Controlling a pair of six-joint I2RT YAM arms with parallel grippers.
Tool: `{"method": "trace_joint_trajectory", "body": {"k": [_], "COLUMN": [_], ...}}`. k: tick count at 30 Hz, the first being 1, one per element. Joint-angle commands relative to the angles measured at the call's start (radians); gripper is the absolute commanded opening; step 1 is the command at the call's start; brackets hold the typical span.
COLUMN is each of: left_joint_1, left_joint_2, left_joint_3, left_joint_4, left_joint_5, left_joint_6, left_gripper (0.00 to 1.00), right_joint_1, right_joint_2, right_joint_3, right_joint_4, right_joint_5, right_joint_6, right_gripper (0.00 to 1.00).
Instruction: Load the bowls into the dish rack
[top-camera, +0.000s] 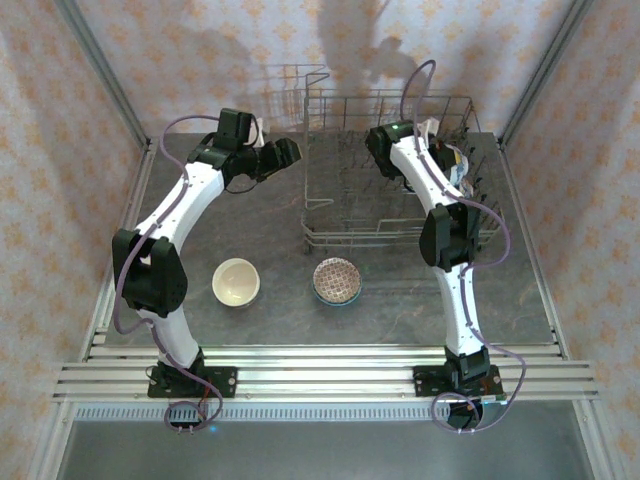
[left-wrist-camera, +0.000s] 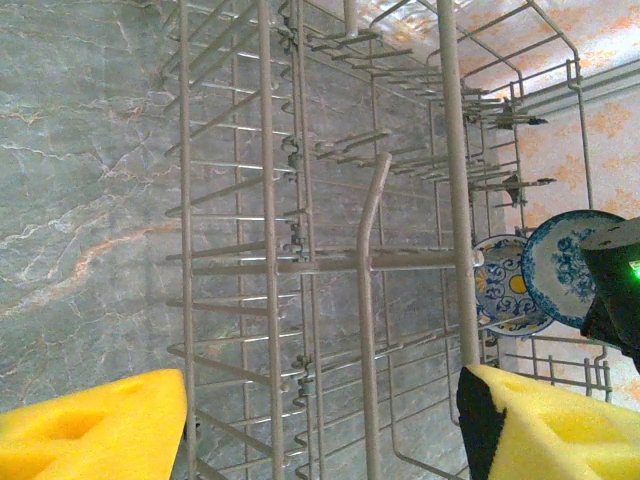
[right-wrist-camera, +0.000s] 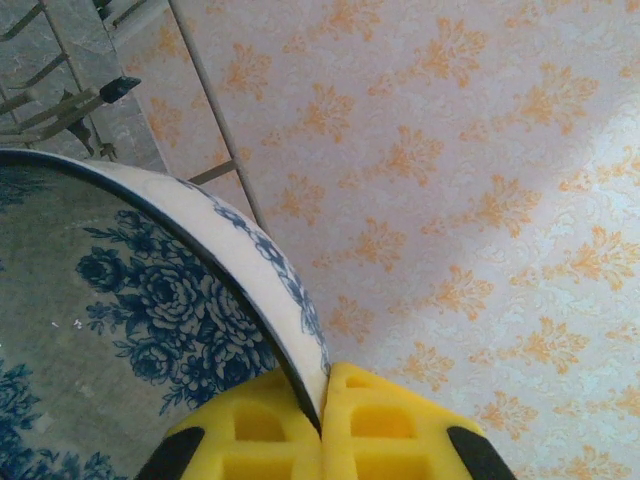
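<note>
The grey wire dish rack (top-camera: 390, 175) stands at the back right of the table. My right gripper (right-wrist-camera: 325, 395) is shut on the rim of a blue-flowered white bowl (right-wrist-camera: 140, 290), held on edge over the rack's right end (top-camera: 457, 163). In the left wrist view that bowl (left-wrist-camera: 556, 262) stands beside a blue-white bowl with an orange centre (left-wrist-camera: 503, 287) among the tines. My left gripper (left-wrist-camera: 325, 420) is open with nothing between its yellow pads, just left of the rack (top-camera: 288, 152). A cream bowl (top-camera: 236, 281) and a brown-red patterned bowl (top-camera: 336, 281) sit on the table in front.
Patterned walls close in the table on three sides, with the right one close behind the held bowl. The rack's raised wire handle (left-wrist-camera: 368, 230) crosses the left wrist view. Grey marble table (top-camera: 270, 215) lies between the left arm and the rack.
</note>
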Motion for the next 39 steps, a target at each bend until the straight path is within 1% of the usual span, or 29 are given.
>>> {"method": "trace_joint_trajectory", "body": {"k": [1,6,10,15,21,32,39], "left_joint_1": [-0.003,-0.008,-0.012,-0.017,-0.016,-0.016,-0.017], "left_joint_2": [0.018,0.026,0.032,0.043,0.051,0.039,0.037], "left_joint_3": [-0.009,-0.013,-0.014,-0.011,-0.005,-0.014,-0.022], "left_joint_4": [0.012,0.012,0.014,0.02,0.022,0.029,0.037], "left_joint_5": [0.015,0.017,0.022,0.03,0.038,0.042,0.046], "left_joint_6": [-0.002,-0.004,-0.009,-0.018,-0.025,-0.038,-0.045], "left_gripper": [0.73,0.73,0.73,0.73,0.73,0.73,0.73], "right_joint_1": [0.005,0.009,0.008,0.009,0.008,0.03,0.038], "right_joint_2": [0.002,-0.031,-0.054,-0.051,-0.048,-0.09,-0.119], "right_joint_3": [-0.008,-0.092,-0.127,-0.137,-0.092,-0.165,-0.244], "right_joint_4": [-0.154,-0.154,-0.154,-0.155,-0.155,-0.157,-0.157], "right_joint_5": [0.082,0.102,0.115,0.122,0.138,0.128,0.088], "right_joint_6": [0.012,0.024,0.023,0.004,-0.035,-0.055,-0.021], "right_gripper": [0.0,0.0,0.0,0.0,0.0,0.0,0.0]}}
